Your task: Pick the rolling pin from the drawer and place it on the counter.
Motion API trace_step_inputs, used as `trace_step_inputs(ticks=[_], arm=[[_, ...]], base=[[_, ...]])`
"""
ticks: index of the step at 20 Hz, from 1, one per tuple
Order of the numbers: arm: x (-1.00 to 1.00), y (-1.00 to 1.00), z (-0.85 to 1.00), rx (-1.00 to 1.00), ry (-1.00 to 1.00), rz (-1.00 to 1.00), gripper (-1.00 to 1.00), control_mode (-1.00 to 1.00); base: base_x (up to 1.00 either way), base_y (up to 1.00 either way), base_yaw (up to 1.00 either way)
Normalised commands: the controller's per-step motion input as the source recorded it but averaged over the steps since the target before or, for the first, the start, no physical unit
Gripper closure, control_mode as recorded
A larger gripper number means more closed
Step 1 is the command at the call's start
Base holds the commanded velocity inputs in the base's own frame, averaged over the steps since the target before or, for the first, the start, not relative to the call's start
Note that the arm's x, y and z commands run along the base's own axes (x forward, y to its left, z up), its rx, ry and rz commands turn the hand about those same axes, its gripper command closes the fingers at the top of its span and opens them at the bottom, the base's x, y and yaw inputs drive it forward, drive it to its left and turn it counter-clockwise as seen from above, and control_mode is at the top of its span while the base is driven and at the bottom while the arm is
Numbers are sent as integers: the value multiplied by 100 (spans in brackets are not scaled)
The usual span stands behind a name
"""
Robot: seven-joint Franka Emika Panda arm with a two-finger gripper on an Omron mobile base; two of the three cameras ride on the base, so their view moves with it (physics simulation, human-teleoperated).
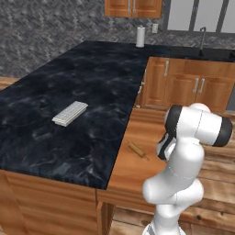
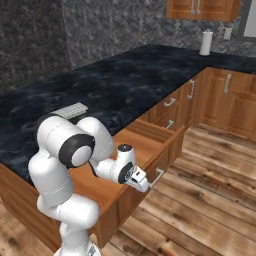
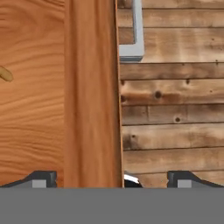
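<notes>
The drawer (image 1: 133,172) stands pulled out below the black marble counter (image 1: 82,78). The rolling pin (image 1: 137,149), slim and light brown, lies on its flat bottom near the counter edge. In the hand view only one thin tip of the rolling pin (image 3: 5,74) shows at the left edge. My gripper (image 2: 140,181) hangs open over the drawer's front wall (image 3: 92,87), to the side of the pin, with the wall's edge between its fingertips (image 3: 43,178). In the right base view my arm hides the pin.
A pale grey ridged block (image 1: 69,113) lies on the counter left of the drawer. The drawer's metal handle (image 3: 132,37) sticks out over the plank floor (image 3: 175,109). A white roll (image 1: 140,36) stands at the back, and panelled cabinet doors (image 1: 183,85) line the far side.
</notes>
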Motion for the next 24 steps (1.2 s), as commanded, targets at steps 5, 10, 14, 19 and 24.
trace_step_inputs(ticks=[5, 10, 14, 19, 24], arm=[[0, -100, -57, 6, 0, -7, -100, -100], [14, -94, 51, 19, -7, -1, -100, -100], [47, -36, 100, 21, 0, 3, -100, -100], [60, 10, 100, 5, -1, 13, -100, -100], [55, 44, 100, -13, 1, 33, -100, -100]], base=[[0, 0, 0], [0, 0, 0], [0, 0, 0], [0, 0, 0], [0, 0, 0]])
